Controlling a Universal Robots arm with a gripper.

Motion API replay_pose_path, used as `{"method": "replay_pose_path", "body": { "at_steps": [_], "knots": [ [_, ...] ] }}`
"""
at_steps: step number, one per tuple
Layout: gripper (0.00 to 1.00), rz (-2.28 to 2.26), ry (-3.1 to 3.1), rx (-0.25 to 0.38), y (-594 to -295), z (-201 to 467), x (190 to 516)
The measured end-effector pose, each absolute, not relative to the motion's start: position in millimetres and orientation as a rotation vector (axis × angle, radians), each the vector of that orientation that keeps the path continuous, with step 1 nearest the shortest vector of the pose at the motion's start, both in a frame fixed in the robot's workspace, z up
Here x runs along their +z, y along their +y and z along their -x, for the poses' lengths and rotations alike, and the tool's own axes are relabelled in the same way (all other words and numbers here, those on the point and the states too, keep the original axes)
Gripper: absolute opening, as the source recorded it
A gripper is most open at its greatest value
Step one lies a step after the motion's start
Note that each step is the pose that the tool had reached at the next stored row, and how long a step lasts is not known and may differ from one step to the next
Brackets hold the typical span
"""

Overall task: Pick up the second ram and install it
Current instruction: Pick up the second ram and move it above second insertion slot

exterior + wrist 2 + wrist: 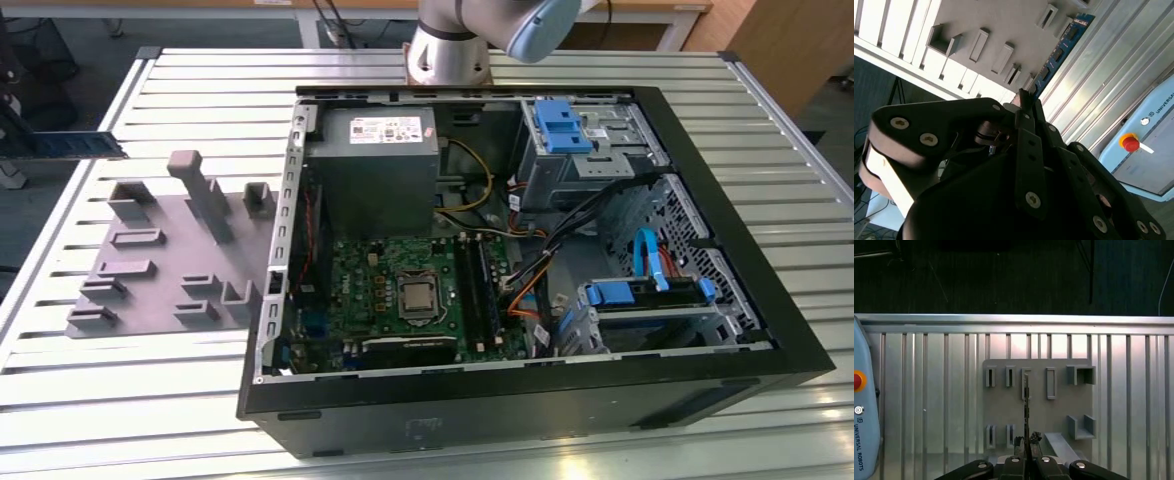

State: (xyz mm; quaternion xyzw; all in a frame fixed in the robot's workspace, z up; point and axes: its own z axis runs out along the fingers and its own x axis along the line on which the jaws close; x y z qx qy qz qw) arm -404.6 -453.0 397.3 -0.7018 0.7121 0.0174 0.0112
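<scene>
Gripper [1024, 102]: fingers closed on one end of the second ram [1059, 50]. The stick stands straight out from the fingertips, with its dark chips visible in the second wrist view.

Position: the stick is held in the air on the grey holder tray's [147, 270] side of the tabletop [134, 390], toward the edge at the exterior view's left. It is well apart from the open computer case [761, 290]. In the first wrist view it shows edge-on above the tray.

Judged step: carry to the case and seat.

You hold the stick by one end only, so move gently; a swing could twist it in the grip. Bring its long edge parallel to the black memory slots [478, 290] on the board and clear the case wall going in. Press evenly along its length, not at one corner.
</scene>
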Motion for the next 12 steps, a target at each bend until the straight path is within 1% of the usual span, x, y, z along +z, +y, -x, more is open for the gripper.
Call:
{"method": "replay_pose_path", "body": {
  "at_steps": [12],
  "knots": [
    [0.14, 2.189, 2.221, 0.054, -452.9, 399.4, 397.5]
  ]
}}
